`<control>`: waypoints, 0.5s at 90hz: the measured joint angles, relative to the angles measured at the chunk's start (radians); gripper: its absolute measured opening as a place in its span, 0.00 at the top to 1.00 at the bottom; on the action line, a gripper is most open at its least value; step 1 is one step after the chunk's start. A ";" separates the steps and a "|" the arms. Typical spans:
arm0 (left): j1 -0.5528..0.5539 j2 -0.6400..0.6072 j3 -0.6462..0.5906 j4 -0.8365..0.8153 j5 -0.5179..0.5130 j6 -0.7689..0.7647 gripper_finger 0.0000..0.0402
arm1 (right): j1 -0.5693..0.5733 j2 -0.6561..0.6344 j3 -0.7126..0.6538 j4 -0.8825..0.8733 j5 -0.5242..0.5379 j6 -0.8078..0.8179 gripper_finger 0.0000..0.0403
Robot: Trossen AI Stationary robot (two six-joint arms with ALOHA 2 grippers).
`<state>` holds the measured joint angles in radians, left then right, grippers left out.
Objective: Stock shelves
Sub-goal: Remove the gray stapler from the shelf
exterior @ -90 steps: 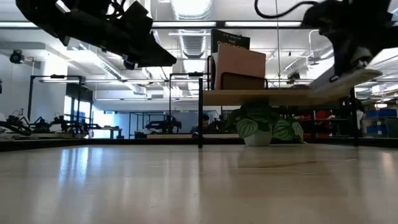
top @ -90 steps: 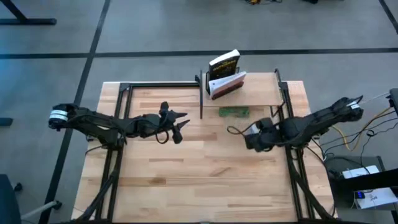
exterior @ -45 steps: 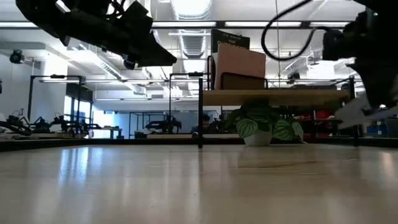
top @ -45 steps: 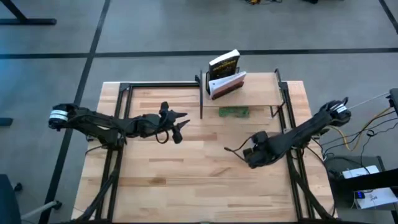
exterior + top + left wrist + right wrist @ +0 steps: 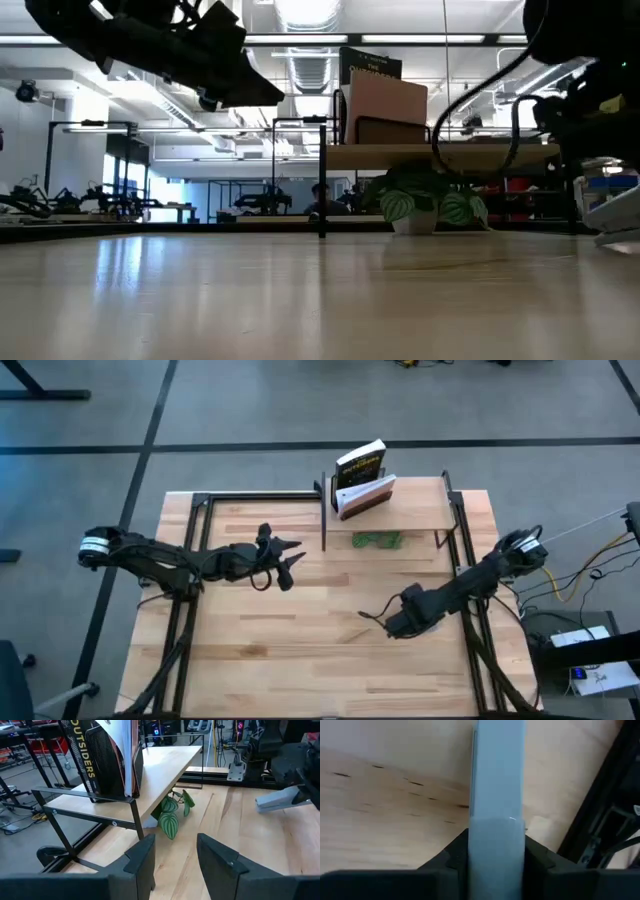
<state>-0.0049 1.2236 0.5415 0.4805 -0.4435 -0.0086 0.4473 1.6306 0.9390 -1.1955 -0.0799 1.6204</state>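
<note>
The shelves are one small light-wood board on thin black legs at the table's far right. On the board, books stand in a black wire rack. A potted plant sits under it. My right gripper is near the table's middle right, shut on a flat grey slab. The slab also shows in the left wrist view. My left gripper hovers open, high over the table's left half, its fingers pointing toward the shelves. My right gripper pinches the flat grey slab between its two fingers, one on each broad face at the slab's near end. The slab sticks out lengthwise beyond the fingertips. In the low view its free end slants low over the tabletop.
Black frame rails run along the table's left and right sides and across the far left. There is bare butcher-block tabletop across the near half. Cables hang off the right edge.
My right gripper has drawn back from the shelves toward the table's near edge and gone down, carrying the grey slab from board height to just above the tabletop.
</note>
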 joint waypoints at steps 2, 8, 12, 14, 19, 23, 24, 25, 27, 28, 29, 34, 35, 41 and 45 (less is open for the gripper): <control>0.000 0.000 0.000 0.000 0.000 0.000 0.68 | 0.000 0.006 0.000 0.000 -0.004 -0.007 0.77; 0.000 0.000 0.000 0.005 0.000 0.003 0.68 | 0.000 0.021 0.000 -0.001 -0.018 -0.032 0.75; 0.000 0.000 0.000 0.009 0.000 0.007 0.68 | 0.000 0.031 0.000 -0.003 -0.027 -0.059 0.73; 0.000 0.000 0.000 0.009 0.000 0.008 0.68 | 0.000 0.035 0.000 -0.005 -0.029 -0.080 0.72; 0.000 0.000 0.000 0.010 0.000 0.016 0.68 | 0.000 0.040 -0.001 -0.010 -0.030 -0.138 0.69; 0.000 0.000 0.000 0.015 0.000 0.019 0.68 | 0.000 0.040 -0.001 -0.011 -0.030 -0.180 0.67; 0.000 0.000 0.000 0.017 0.000 0.019 0.68 | 0.000 0.040 -0.001 -0.011 -0.030 -0.187 0.67; 0.000 0.000 0.000 0.017 0.000 0.019 0.68 | 0.000 0.041 -0.001 -0.011 -0.029 -0.195 0.67; 0.000 0.000 0.000 0.018 0.000 0.020 0.68 | 0.000 0.041 -0.001 -0.011 -0.029 -0.206 0.66; 0.000 0.000 0.000 0.017 0.000 0.020 0.68 | 0.000 0.042 -0.001 -0.011 -0.029 -0.209 0.66; 0.000 0.000 0.000 0.017 0.000 0.020 0.68 | 0.000 0.042 -0.001 -0.011 -0.029 -0.212 0.66; 0.000 0.000 0.000 0.017 0.000 0.022 0.68 | 0.000 0.042 -0.001 -0.011 -0.026 -0.229 0.67; 0.000 0.000 0.000 0.018 0.000 0.022 0.68 | 0.000 0.042 -0.001 -0.011 -0.026 -0.233 0.67; 0.000 0.000 0.000 0.026 0.000 0.022 0.68 | 0.000 0.042 -0.001 -0.020 -0.025 -0.273 0.69; 0.000 0.000 0.000 0.027 0.000 0.022 0.68 | -0.001 0.042 -0.001 -0.035 -0.020 -0.301 0.70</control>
<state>-0.0050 1.2235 0.5415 0.5076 -0.4438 0.0135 0.4465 1.6722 0.9382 -1.2309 -0.0999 1.3195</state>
